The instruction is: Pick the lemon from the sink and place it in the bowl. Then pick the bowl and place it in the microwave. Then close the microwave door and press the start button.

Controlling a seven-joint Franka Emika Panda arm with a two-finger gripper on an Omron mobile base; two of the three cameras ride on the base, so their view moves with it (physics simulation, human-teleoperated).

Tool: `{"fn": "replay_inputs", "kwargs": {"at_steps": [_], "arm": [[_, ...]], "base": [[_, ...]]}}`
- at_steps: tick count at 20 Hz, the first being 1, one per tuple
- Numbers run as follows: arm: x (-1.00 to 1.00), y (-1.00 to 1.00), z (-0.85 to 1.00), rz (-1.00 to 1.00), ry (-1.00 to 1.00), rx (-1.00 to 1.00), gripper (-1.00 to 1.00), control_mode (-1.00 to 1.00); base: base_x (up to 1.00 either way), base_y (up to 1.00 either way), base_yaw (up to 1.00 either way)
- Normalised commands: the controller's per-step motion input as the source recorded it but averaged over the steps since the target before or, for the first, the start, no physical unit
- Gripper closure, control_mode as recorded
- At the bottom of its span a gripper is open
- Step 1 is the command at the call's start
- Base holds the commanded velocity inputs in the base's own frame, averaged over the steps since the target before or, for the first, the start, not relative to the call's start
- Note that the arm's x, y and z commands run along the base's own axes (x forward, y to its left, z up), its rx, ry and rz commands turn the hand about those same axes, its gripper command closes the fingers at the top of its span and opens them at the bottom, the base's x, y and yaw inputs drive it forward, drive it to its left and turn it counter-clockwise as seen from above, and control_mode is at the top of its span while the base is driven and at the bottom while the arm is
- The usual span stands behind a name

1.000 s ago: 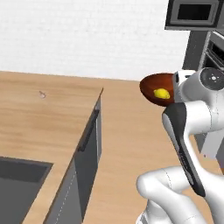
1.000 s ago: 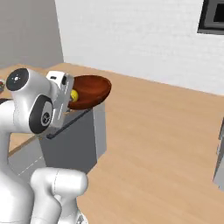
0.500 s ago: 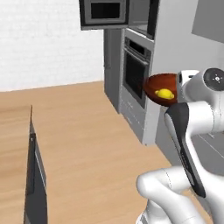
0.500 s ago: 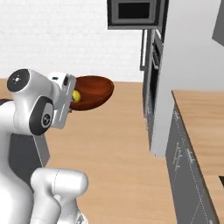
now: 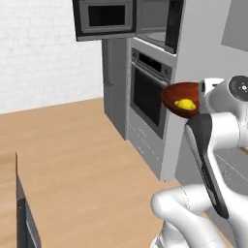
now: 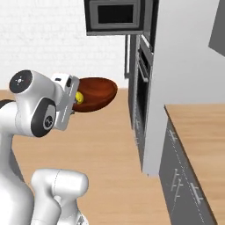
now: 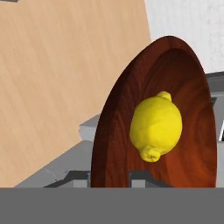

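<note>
My gripper (image 7: 109, 179) is shut on the near rim of the reddish-brown bowl (image 7: 192, 109), which I hold in the air. The yellow lemon (image 7: 156, 126) lies inside it. In the left base view the bowl (image 5: 177, 94) with the lemon (image 5: 185, 103) hangs in front of my white wrist, level with the oven. The right base view has the bowl (image 6: 99, 92) and lemon (image 6: 79, 97) left of the appliance column. High above, the microwave (image 5: 156, 24) stands with its microwave door (image 5: 104, 18) swung open to the left. The sink is out of view.
A built-in oven (image 5: 147, 92) with a dark window sits below the microwave in a grey column. A wooden counter (image 6: 197, 132) over grey drawers runs on the right. Wooden floor (image 5: 72, 160) lies ahead, and an island edge (image 5: 12, 193) stands at far left.
The whole picture has swung from the island counter round to the oven and microwave wall, so the base has turned. The bowl with the lemon stays in my grip.
</note>
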Motion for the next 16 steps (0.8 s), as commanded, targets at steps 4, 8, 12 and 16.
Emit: {"fn": "replay_inputs", "kwargs": {"at_steps": [4,8,12,16], "arm": [[0.0,0.0,0.0,0.0,0.0,0.0,1.0,1.0],[0.0,0.0,0.0,0.0,0.0,0.0,1.0,1.0],[0.0,0.0,0.0,0.0,0.0,0.0,1.0,1.0],[0.0,0.0,0.0,0.0,0.0,0.0,1.0,1.0]], "base": [[1.0,0.26,-0.18],[1.0,0.31,-0.28],[1.0,0.46,-0.34],[0.76,0.61,-0.41]]}}
